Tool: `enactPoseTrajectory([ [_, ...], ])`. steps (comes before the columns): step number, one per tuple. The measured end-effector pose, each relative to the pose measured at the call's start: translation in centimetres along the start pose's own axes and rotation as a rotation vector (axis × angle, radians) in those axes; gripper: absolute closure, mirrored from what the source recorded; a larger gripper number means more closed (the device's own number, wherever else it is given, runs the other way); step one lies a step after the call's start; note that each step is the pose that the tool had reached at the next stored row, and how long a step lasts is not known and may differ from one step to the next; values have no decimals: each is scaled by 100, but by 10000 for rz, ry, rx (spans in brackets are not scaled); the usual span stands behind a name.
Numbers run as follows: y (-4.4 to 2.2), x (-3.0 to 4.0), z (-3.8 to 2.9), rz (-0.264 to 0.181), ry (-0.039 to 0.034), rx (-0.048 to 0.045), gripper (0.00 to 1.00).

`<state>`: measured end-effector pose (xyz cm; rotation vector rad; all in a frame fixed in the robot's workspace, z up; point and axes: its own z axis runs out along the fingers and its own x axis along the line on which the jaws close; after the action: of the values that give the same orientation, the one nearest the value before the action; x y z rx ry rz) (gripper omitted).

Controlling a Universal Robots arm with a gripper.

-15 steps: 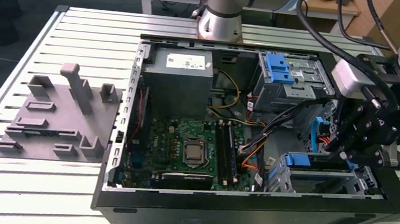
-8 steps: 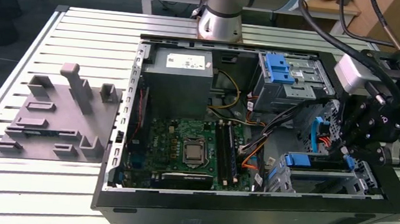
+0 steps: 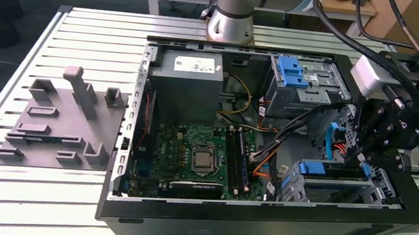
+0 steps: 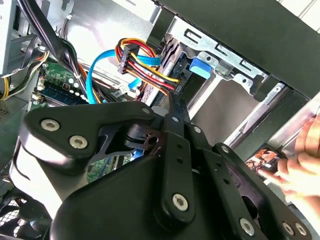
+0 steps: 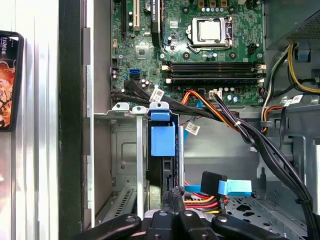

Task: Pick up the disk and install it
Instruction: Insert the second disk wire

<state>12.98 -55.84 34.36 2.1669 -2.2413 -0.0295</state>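
Note:
The disk [image 5: 167, 170] stands on edge in the silver lower bay [image 5: 127, 165] of the open computer case, with a blue plastic piece at its far end. In the exterior view the disk [image 3: 334, 173] sits in the case's corner at that view's right. My gripper [image 3: 363, 159] hangs just above that bay. In the first wrist view my gripper [image 5: 175, 197] has its fingers together, tips at the disk's near edge and not around it. The second wrist view shows my gripper [image 4: 172, 102] narrowed to a point in front of the bay.
Red, yellow and black power cables and a blue data cable [image 5: 227, 187] hang beside the bay. The motherboard [image 3: 198, 156], a grey power-supply box [image 3: 190, 76] and an upper bay with a blue latch [image 3: 301, 74] fill the case. A grey fixture [image 3: 65, 122] lies outside. A hand [image 4: 300, 160] is near the case.

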Motion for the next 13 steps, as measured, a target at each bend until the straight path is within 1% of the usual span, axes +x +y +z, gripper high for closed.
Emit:
enactPoseTrajectory([
  [8, -1, 0, 0, -1, 9, 8, 89],
  [13, 6, 1, 0, 0, 6, 113, 89],
])
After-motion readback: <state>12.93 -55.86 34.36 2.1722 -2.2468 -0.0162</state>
